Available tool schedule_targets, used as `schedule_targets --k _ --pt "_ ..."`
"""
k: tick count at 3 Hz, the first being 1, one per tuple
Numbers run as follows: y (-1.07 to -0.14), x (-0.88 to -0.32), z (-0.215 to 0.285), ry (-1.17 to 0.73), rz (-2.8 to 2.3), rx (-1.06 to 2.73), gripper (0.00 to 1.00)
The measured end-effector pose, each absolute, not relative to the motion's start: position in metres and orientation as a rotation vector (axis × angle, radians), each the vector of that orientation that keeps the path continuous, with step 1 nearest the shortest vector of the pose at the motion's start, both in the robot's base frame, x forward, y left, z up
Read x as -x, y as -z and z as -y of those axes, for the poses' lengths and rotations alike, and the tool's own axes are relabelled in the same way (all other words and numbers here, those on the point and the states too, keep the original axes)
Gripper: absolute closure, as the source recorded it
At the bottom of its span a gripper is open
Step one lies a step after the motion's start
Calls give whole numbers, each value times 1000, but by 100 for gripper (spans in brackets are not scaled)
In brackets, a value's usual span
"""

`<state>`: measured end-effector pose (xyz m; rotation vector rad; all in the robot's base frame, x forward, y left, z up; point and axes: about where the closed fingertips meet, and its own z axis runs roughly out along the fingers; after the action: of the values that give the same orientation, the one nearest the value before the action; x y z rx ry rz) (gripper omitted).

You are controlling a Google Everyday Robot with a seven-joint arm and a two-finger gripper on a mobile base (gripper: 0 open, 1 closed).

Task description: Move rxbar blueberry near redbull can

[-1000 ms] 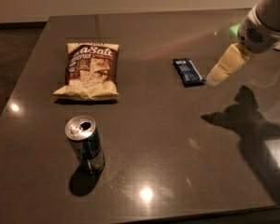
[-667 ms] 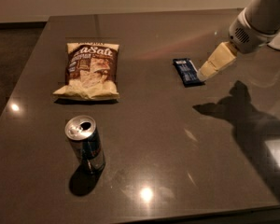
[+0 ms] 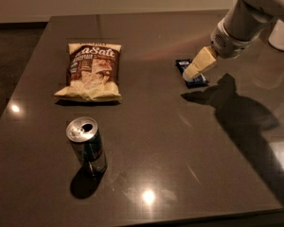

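Navy-blue flat wrapped rxbar blueberry lay at dark glossy table's 2 o'clock, long axis approx 11-to-5, cream-tipped gripper over its middle (grip state: open), slim silver-and-blue redbull can well apart at 8 o'clock.

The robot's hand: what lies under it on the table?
Under the hand lies the rxbar blueberry, flat on the dark table. Both ends of the bar show; its middle is covered by the hand. The hand does not touch the bar.
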<state>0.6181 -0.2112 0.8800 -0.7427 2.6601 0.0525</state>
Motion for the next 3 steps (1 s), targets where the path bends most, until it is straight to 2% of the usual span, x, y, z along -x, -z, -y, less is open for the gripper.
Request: schedule_targets --k 2,3 --pt "-850 -644 205 -82 -2708 712 0" --pt "-840 -648 203 -96 -2724 718 17"
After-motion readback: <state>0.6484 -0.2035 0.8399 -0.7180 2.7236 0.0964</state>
